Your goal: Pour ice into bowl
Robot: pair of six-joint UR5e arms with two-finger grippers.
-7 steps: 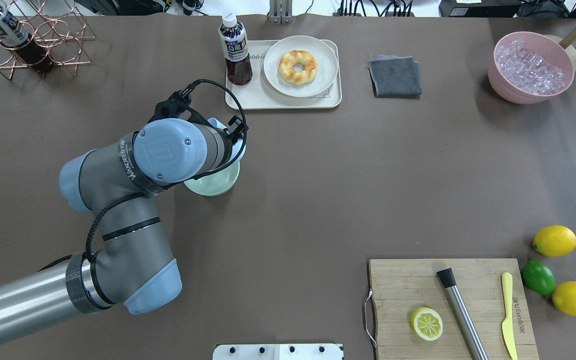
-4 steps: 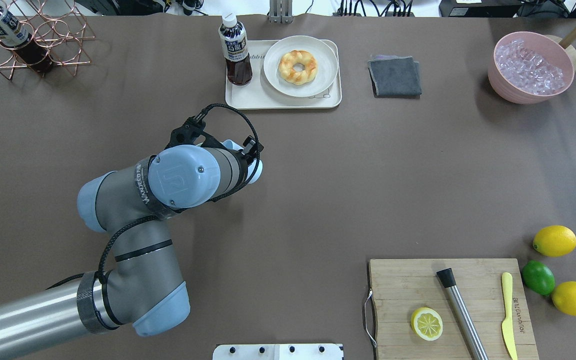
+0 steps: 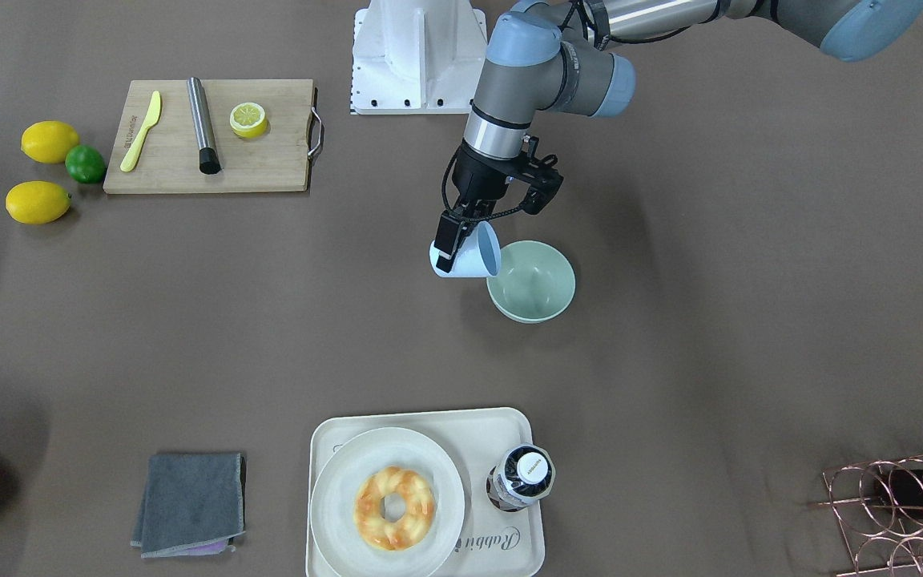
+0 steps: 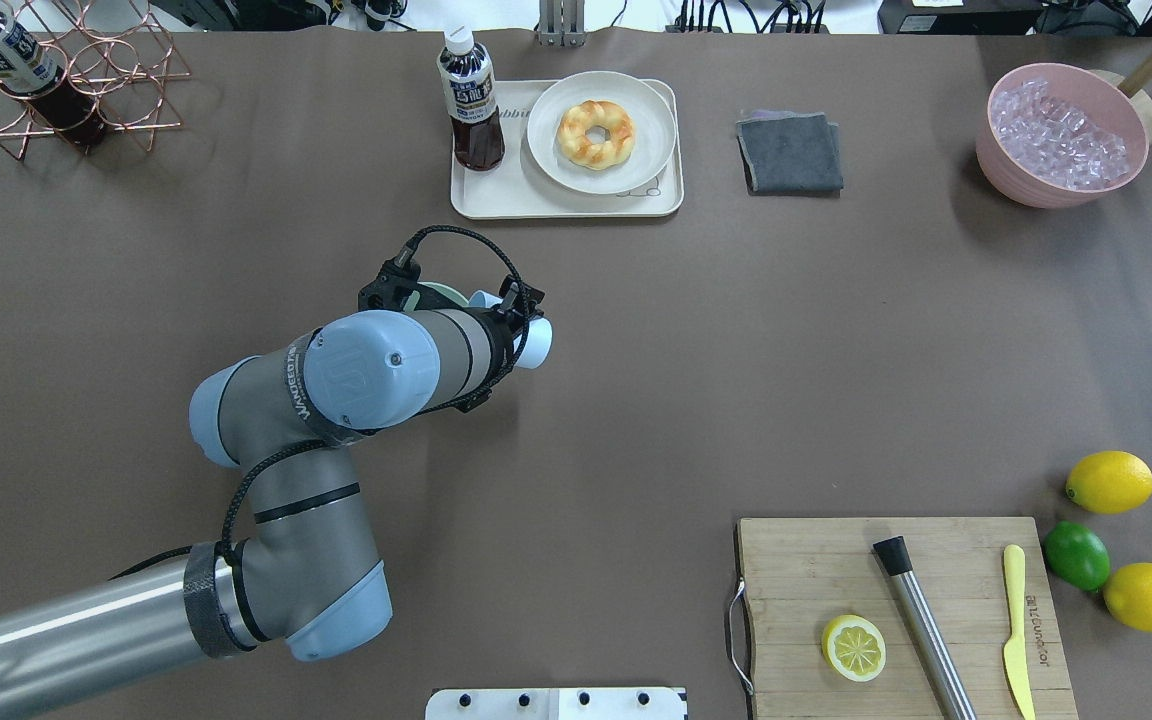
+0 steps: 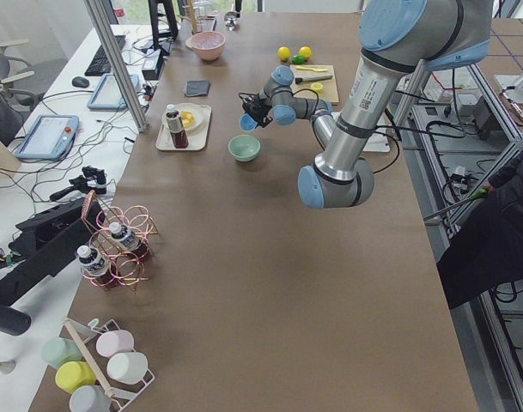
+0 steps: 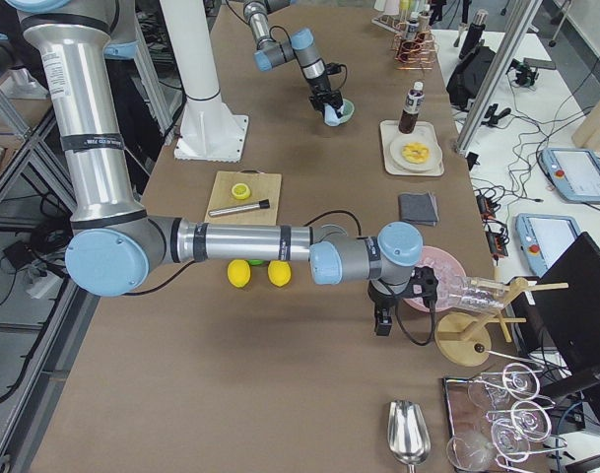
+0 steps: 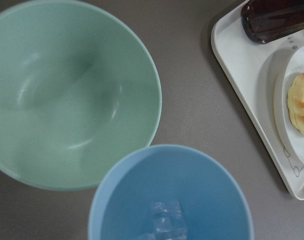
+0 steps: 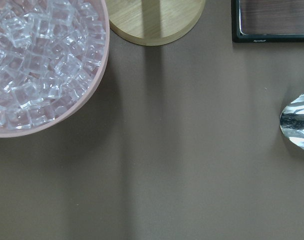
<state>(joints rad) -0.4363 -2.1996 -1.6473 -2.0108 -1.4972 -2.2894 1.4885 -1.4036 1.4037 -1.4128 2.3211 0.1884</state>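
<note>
Left pincer (image 3: 457,247): closed on the cup (image 3: 471,256), fingers clamped across its wall near the base.
Cup: tipped far over, its long axis close to level. The base points to the robot's right and the mouth points left, toward the bowl.
Ice (image 7: 164,224): a few cubes lie low inside the cup, none past the lip.
Bowl (image 3: 538,288): upright on the bench (image 3: 670,361), just to the pincer's left and slightly farther from the robot. It looks empty, and the cup's lip overlaps its near rim.
Next move: probably more tilt, so the cubes slide along the cup's axis into the bowl.
Right pincer (image 6: 380,320): well apart, beside the pink tub (image 4: 1006,178). Its opening cannot be told, and the left arm is much nearer.
</note>
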